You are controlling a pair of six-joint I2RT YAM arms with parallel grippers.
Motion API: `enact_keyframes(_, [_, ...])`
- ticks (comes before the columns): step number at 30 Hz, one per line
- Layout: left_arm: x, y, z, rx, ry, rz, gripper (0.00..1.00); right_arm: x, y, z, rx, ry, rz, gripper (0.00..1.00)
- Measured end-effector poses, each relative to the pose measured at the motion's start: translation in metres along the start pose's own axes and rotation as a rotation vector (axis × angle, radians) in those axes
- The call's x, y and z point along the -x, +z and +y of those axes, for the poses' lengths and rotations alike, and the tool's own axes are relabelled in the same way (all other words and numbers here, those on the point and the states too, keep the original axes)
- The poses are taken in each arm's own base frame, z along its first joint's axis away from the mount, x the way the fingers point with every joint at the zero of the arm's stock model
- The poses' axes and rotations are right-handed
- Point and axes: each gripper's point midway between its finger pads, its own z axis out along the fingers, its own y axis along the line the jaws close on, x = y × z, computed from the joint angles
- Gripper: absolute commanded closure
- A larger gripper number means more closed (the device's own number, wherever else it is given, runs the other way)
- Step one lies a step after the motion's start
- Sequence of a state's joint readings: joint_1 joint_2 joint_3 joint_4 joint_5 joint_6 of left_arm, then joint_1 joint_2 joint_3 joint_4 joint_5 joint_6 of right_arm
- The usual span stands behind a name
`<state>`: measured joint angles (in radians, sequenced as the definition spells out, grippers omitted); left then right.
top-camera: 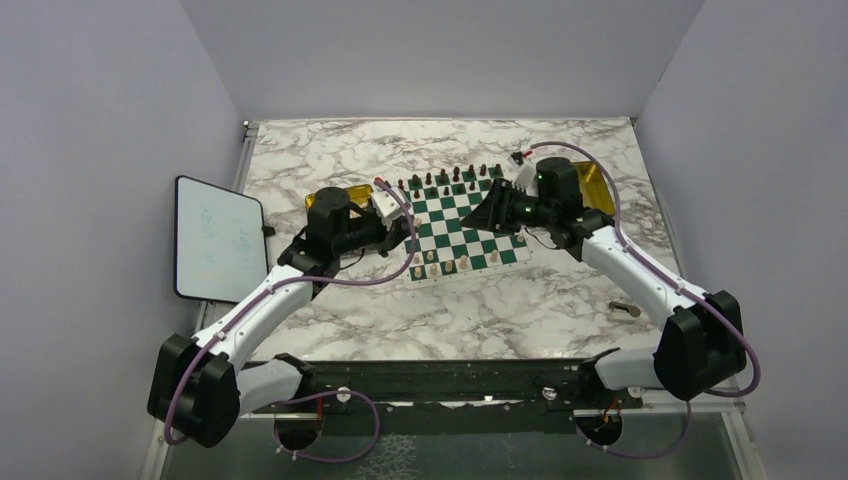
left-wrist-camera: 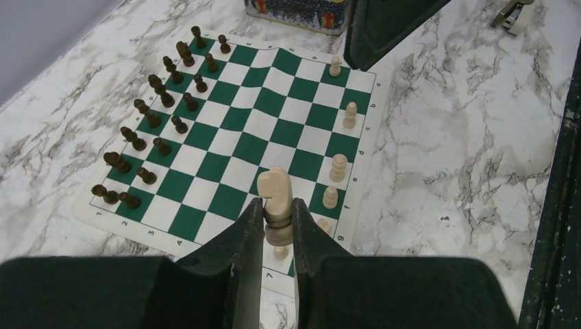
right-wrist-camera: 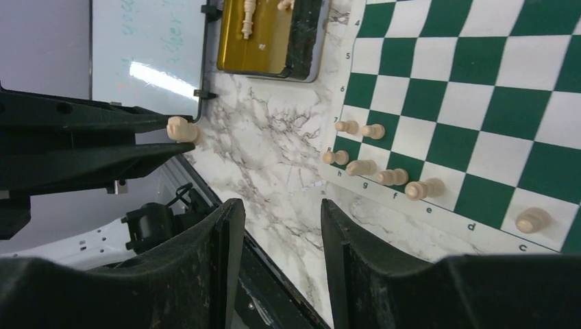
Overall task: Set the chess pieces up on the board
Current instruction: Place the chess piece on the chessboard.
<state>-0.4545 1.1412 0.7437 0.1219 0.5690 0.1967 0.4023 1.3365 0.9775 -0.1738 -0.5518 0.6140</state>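
The left gripper [left-wrist-camera: 277,223] clenched a cream knight [left-wrist-camera: 277,192], upright between its fingers, over the nearest edge of the board [left-wrist-camera: 270,103]; just ahead and to its right, other cream pieces [left-wrist-camera: 338,168] stood along that side of the green-and-white checks; farther off to its left, dark pieces [left-wrist-camera: 161,92] lined two rows; across the board, the right gripper [right-wrist-camera: 279,205] hung released, nothing between its fingers, with the marble bench [right-wrist-camera: 274,157] beyond.
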Motion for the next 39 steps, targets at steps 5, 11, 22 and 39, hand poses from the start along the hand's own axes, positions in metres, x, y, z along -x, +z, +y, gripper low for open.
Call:
enact_keyframes(5, [-0.002,-0.001,-0.009,-0.063,0.099,-0.004,0.94,-0.009,0.015,0.019,0.057,-0.006,0.032,0.51])
enact_keyframes(11, [-0.013,-0.001,-0.021,-0.126,0.149,0.017,0.96,-0.029,0.037,0.042,0.112,-0.001,0.1,0.51])
enact_keyframes(22, [-0.016,-0.001,-0.028,-0.165,0.197,0.025,0.96,-0.023,0.054,0.069,0.183,0.012,0.106,0.57])
enact_keyframes(39, [-0.019,-0.001,-0.03,-0.174,0.206,0.034,0.96,-0.043,0.065,0.071,0.172,0.014,0.177,0.88])
